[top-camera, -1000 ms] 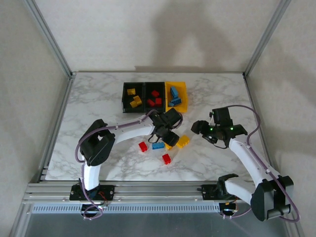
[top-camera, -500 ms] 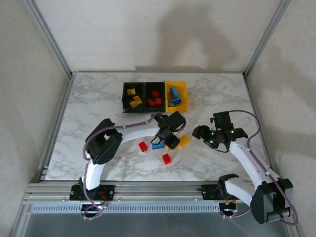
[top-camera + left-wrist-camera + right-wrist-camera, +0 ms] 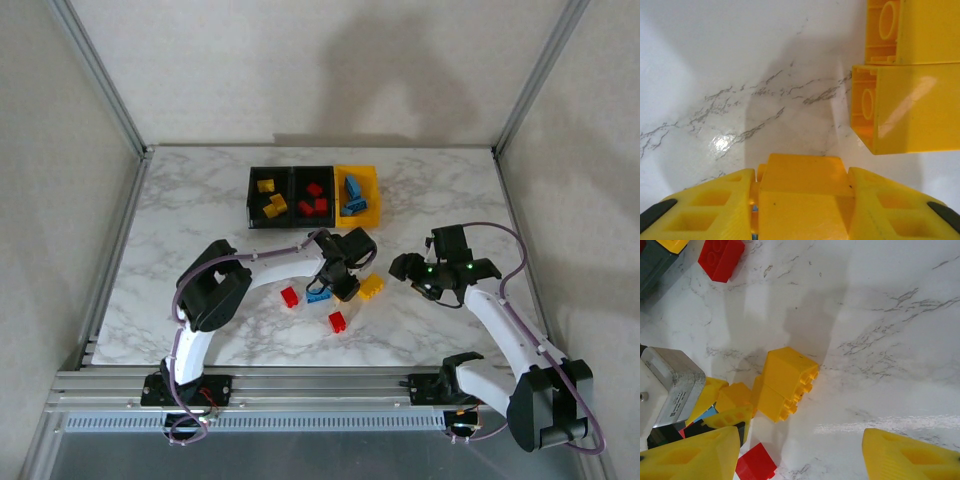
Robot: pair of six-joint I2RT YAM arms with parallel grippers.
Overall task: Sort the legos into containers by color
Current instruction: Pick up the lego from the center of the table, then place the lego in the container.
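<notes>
1. Your left gripper [image 3: 802, 212] is clamped on a yellow lego [image 3: 801, 175]. Its yellow fingers [image 3: 710, 205] press against both sides of the brick, low over the marble table [image 3: 715, 75] (a smooth, glossy face is turned toward the wrist camera).
2. Just beside it lies a yellow pair [image 3: 912, 107], two bricks with their hollow undersides toward that camera. From the right wrist you see them joined as one block, studs pointing sideways.
3. Your right gripper [image 3: 800, 455] stands wide open with nothing between its fingers, above the table to the right of the pair.
4. Near the left gripper in the top view lie a blue lego [image 3: 319, 294] and two red legos [image 3: 289, 296], small and studded.
5. The containers sit in a row at the far side. The left black bin [image 3: 251, 195] holds yellow bricks, the middle black bin [image 3: 313, 170] holds red, and the yellow bin [image 3: 377, 195] holds blue.
</notes>
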